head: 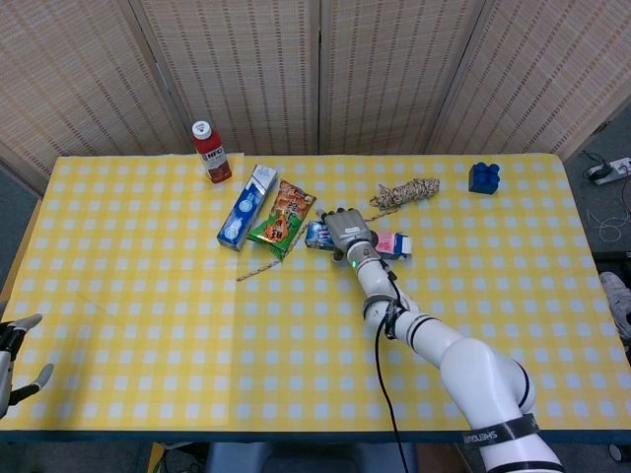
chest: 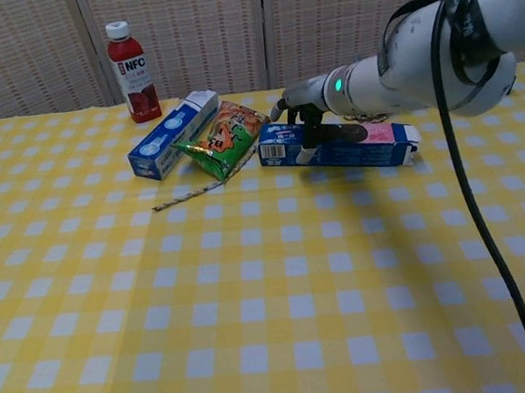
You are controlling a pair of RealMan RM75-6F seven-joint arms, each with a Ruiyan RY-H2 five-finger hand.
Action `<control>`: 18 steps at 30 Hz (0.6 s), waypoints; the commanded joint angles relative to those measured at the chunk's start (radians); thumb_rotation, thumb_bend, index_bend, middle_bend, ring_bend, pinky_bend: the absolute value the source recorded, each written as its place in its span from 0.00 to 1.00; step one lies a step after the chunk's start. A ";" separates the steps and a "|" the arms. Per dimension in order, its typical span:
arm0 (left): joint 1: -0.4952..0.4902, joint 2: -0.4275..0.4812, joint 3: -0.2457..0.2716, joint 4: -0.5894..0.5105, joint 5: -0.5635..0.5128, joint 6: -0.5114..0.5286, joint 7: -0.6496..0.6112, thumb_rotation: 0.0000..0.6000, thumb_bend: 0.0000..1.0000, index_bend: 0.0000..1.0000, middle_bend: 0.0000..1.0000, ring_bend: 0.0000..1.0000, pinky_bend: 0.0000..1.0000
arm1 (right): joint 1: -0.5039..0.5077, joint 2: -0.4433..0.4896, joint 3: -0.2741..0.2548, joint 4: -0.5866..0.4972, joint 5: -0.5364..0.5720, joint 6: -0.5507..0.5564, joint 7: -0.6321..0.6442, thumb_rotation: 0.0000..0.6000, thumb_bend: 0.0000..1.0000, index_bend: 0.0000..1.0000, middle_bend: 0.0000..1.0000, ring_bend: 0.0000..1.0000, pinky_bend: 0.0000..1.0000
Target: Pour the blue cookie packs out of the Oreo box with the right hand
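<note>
Woven reed screen panels [head: 266,69] behind a table with yellow-and-white checked cloth [head: 148,325]; grey floor [head: 611,212] at right.

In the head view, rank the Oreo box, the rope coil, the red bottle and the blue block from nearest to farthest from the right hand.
1. Oreo box: directly under the right hand.
2. Rope coil: just behind, to its right.
3. Blue block and red bottle: far right and far left, too close to call.
</note>
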 commanded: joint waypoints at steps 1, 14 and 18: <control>0.000 -0.002 0.001 0.005 0.001 -0.003 -0.006 1.00 0.27 0.25 0.25 0.19 0.12 | 0.010 -0.036 0.025 0.038 -0.048 0.000 0.035 1.00 0.24 0.13 0.23 0.12 0.18; 0.010 -0.008 0.002 0.030 -0.006 -0.004 -0.027 1.00 0.27 0.25 0.25 0.19 0.12 | -0.001 -0.093 0.054 0.107 -0.190 -0.011 0.093 1.00 0.27 0.22 0.28 0.18 0.20; 0.011 -0.008 0.001 0.032 -0.005 -0.002 -0.027 1.00 0.27 0.25 0.25 0.19 0.12 | -0.009 -0.098 0.064 0.122 -0.210 -0.009 0.101 1.00 0.27 0.25 0.29 0.18 0.20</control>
